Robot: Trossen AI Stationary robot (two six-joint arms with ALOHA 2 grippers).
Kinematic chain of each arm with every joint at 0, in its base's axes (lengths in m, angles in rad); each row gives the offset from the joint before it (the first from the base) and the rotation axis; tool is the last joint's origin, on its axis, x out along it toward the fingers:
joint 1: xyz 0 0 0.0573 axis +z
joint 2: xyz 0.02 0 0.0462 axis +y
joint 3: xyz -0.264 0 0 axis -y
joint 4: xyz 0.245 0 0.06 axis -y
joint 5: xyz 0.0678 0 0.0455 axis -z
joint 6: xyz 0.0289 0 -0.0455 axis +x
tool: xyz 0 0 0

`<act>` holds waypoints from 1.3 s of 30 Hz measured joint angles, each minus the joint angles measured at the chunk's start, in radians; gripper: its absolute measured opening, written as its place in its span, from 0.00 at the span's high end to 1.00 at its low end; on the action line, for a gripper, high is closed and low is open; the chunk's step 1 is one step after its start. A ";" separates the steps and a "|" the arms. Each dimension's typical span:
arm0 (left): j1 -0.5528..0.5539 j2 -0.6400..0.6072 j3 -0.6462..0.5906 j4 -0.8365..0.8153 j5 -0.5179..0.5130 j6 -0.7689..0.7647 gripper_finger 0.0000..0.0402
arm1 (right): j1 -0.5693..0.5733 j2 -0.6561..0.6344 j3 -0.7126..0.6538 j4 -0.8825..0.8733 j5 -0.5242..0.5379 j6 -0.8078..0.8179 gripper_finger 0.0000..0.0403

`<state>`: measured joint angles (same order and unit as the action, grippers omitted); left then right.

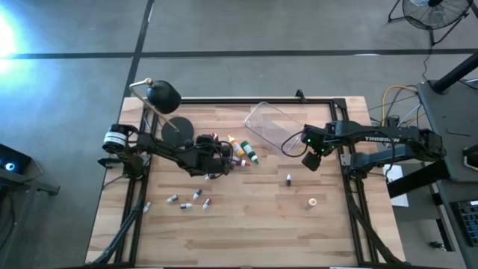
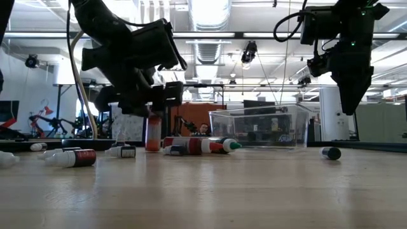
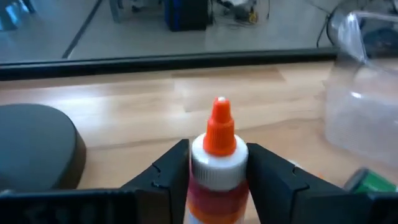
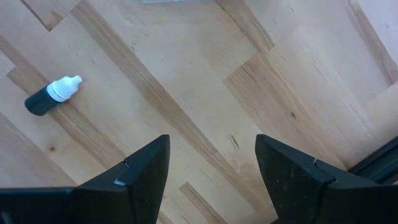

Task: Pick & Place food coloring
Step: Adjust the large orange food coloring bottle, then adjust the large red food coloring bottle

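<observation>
Since the clear tub (image 1: 271, 124) lies empty beside the scattered food coloring, each bottle likely must be carried over. One tub, one lamp (image 1: 163, 96). Left gripper (image 3: 217, 167) pinches an orange-capped bottle (image 3: 217, 158) near the lamp's base; right gripper (image 4: 211, 165) hangs spread beside the tub. I count roughly twelve bottles; a dark one (image 4: 51, 96) lies alone.

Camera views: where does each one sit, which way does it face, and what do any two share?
High: overhead, straight down; both arms, clear tub.
Low: table height, level across; both arms hang in.
Left wrist: past the left gripper, shut on the orange-capped bottle.
Right wrist: down at bare wood; right gripper open, dark bottle nearby.
Shared: high and low both show the tub.
</observation>
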<state>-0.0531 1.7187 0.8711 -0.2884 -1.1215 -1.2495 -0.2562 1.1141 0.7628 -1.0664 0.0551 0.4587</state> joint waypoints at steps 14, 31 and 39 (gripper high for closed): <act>-0.059 -0.061 0.105 -0.164 0.068 0.108 0.56 | 0.001 0.000 0.000 0.009 -0.015 -0.037 0.43; -0.239 -0.309 0.237 -0.268 0.405 0.328 0.56 | 0.105 0.002 0.032 0.504 -0.185 -0.601 0.43; -0.256 -0.478 0.124 -0.364 0.388 0.193 0.56 | 0.134 0.184 0.156 0.649 -0.121 -0.279 0.43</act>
<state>-0.3092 1.2411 0.9951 -0.6521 -0.7334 -1.0565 -0.1220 1.2977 0.9188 -0.4179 -0.0655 0.1800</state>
